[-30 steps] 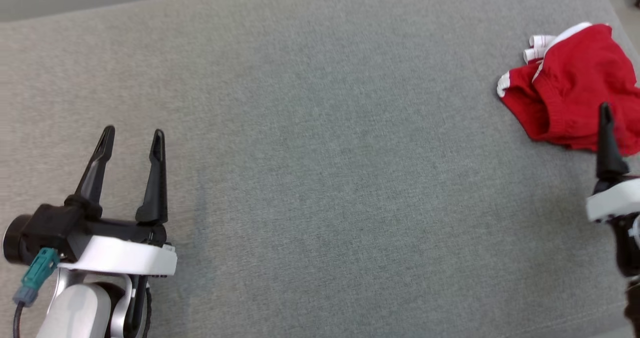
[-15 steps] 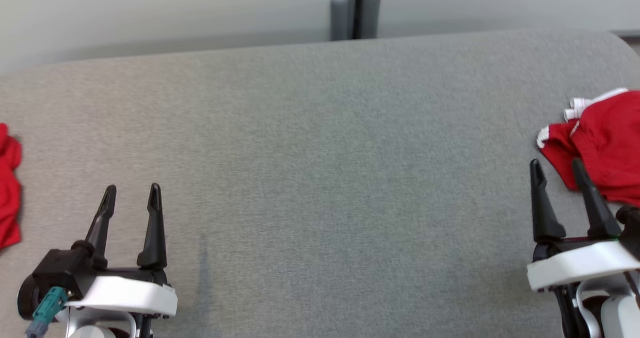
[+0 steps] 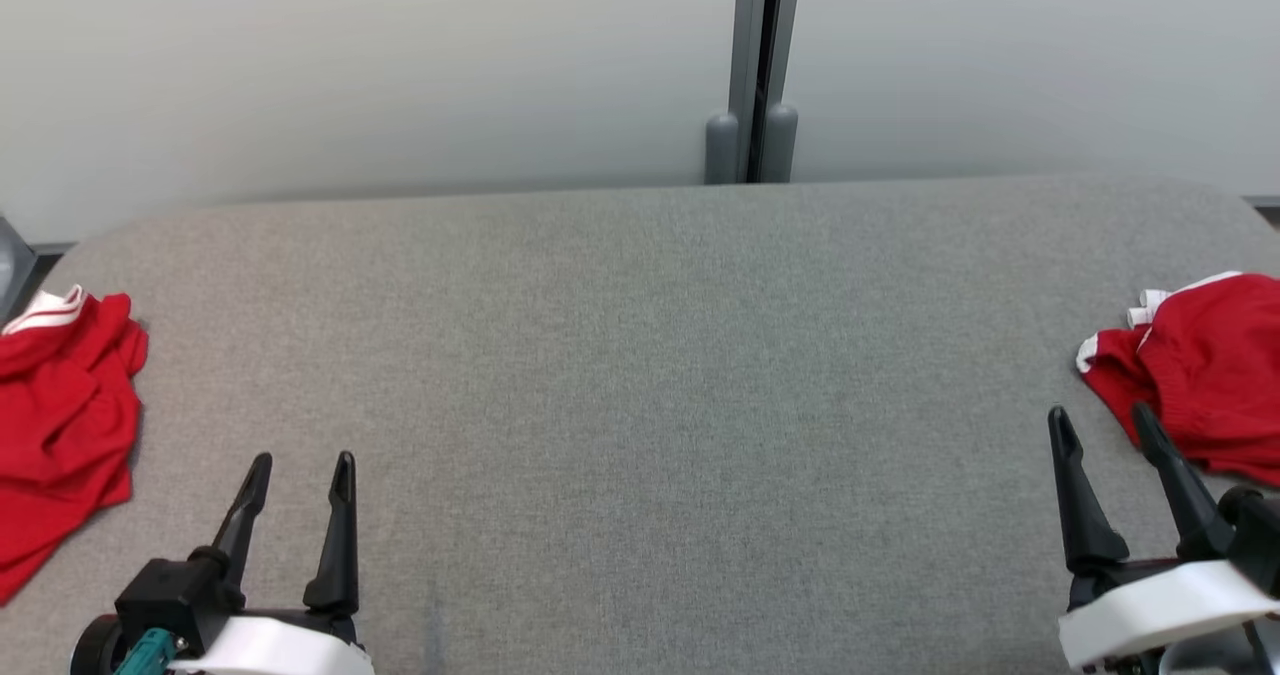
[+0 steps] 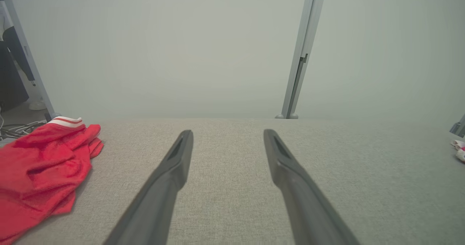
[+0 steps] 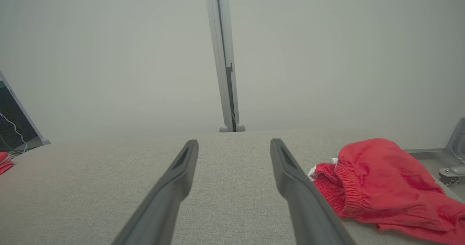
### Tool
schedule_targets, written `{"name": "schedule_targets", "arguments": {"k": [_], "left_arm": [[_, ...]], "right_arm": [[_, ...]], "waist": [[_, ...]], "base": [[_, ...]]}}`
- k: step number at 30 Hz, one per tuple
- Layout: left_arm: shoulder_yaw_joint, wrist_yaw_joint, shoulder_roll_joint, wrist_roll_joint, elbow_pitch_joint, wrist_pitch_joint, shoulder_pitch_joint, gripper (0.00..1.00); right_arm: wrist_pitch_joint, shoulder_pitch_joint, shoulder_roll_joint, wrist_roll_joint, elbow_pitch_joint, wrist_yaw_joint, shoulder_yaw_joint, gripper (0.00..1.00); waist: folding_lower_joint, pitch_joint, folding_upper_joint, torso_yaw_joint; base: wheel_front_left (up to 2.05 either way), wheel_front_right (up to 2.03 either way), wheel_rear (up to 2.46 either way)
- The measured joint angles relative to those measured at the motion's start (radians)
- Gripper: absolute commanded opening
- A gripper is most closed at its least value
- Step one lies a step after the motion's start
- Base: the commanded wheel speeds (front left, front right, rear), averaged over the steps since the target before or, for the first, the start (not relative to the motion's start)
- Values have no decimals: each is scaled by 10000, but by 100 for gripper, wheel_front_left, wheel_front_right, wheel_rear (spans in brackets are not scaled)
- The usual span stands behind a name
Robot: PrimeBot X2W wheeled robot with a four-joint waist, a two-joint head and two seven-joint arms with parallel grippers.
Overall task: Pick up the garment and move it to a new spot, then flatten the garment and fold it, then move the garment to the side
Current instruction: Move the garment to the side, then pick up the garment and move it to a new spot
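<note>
Grippers first: we are holding our left gripper [image 3: 303,460] low at the near left of the grey counter [image 3: 640,405], its two dark fingers [image 3: 340,515] spread wide with nothing between them. Our right gripper [image 3: 1100,413] is hovering at the near right, likewise spread wide and gripping nothing. Both are pointing away from us across the cloth-covered top. Just beyond the right gripper, the right garment [image 3: 1200,395], crumpled red cloth with white trim, is lying at the counter's right edge; the gripper's outer finger is overlapping its near hem in the head view, and we cannot tell whether the two are touching. In the right wrist view its gathered waistband is bunching up just beside that finger. Over at the counter's left edge the left garment [image 3: 60,415], also red and rumpled with a white-striped band, is lying well apart from the left gripper. Behind the counter a pale wall [image 3: 400,75] is rising, with a grey upright post [image 3: 760,55] standing at its middle.
</note>
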Motion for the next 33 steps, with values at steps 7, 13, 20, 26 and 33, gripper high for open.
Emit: {"name": "schedule_targets", "arguments": {"k": [7, 13, 20, 26, 33], "left_arm": [[-104, 33, 42, 0, -33, 84, 198, 100], [-142, 42, 115, 0, -86, 132, 346, 100], [-173, 56, 190, -4, -134, 174, 345, 100], [-198, 56, 203, -33, -125, 174, 315, 100], [-245, 56, 232, -36, -65, 173, 258, 100]], "right_arm": [[213, 377, 4, -23, -307, 0, -94, 100], [341, 567, 4, -59, -575, 0, -194, 100], [378, 669, 6, -56, -715, 0, -222, 100], [378, 696, 8, -29, -761, 0, -222, 100], [370, 712, 8, -2, -763, 0, -232, 100]], "waist": [[0, -408, 0, -2], [0, -512, 0, -31], [0, -464, 0, -26], [0, -411, 0, -1], [0, -349, 0, 31]], "base": [[0, 0, 0], [0, 0, 0], [0, 0, 0], [0, 0, 0], [0, 0, 0]]}}
